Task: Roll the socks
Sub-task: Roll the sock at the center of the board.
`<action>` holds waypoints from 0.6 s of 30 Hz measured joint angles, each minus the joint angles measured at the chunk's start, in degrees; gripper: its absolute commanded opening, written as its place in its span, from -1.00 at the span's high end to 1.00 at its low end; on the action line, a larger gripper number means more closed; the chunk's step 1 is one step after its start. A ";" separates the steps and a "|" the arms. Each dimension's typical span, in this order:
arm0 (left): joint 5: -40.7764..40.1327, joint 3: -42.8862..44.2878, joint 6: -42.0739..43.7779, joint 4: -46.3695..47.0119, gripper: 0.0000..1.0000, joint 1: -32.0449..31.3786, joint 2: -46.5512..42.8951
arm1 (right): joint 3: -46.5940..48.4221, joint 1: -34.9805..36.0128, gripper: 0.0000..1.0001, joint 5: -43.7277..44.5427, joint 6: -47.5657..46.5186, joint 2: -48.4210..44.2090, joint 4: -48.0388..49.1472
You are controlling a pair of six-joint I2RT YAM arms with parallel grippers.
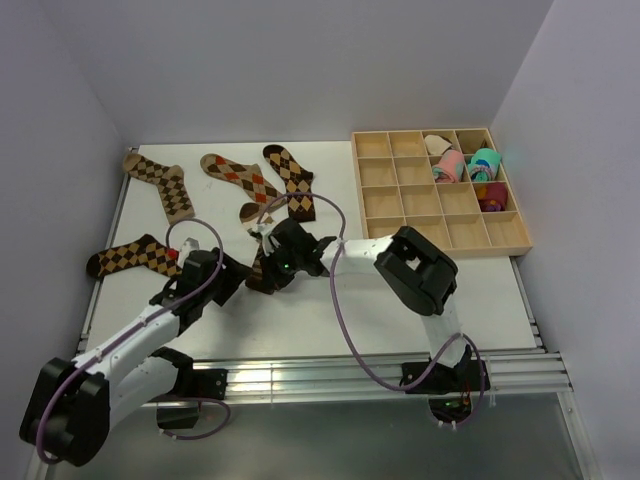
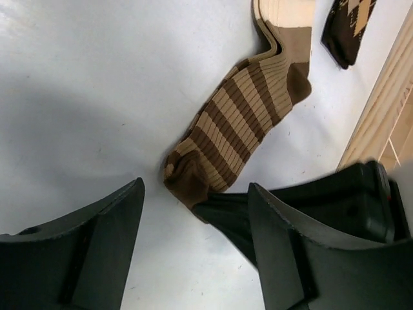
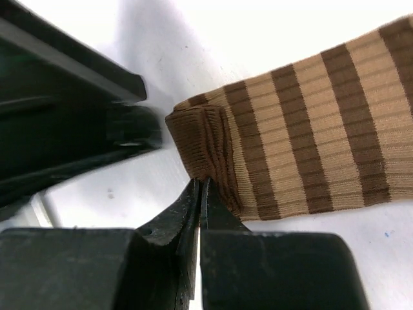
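Brown-striped sock [image 2: 239,110] lies mid-table, 6 o'clock of the argyle socks [image 1: 235,178]. Right gripper [image 3: 200,187], fingers pressed together, touches its folded end; left gripper [image 2: 195,188] stands spread. The roll probably wants tight, even turns.

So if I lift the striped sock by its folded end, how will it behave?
Probably floppy: the striped sock lies flat and bent on the table, so the rest should dangle. The fold looks loose and may unroll if let go. Ribbed knit likely grips rather than slips.
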 measured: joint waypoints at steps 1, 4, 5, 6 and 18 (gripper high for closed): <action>-0.11 -0.72 -0.20 0.02 -0.43 0.00 -1.22 | 0.20 -0.79 1.00 -2.25 1.46 0.48 0.00; -0.11 -3.39 -1.27 0.39 -0.45 0.02 -4.00 | 0.35 -3.85 1.00 -9.77 7.26 2.21 1.11; -0.09 -4.13 -1.49 0.44 -0.45 0.02 -4.26 | 0.35 -4.68 1.00 -11.65 8.87 2.67 1.46; -0.02 -4.76 -1.66 0.50 -0.46 0.02 -4.28 | 0.35 -5.49 1.00 -13.55 10.49 3.10 1.64; 2.47 -6.21 -2.91 9.53 -0.38 0.04 1.95 | 3.26 -9.22 1.00 -23.58 19.23 7.43 -0.13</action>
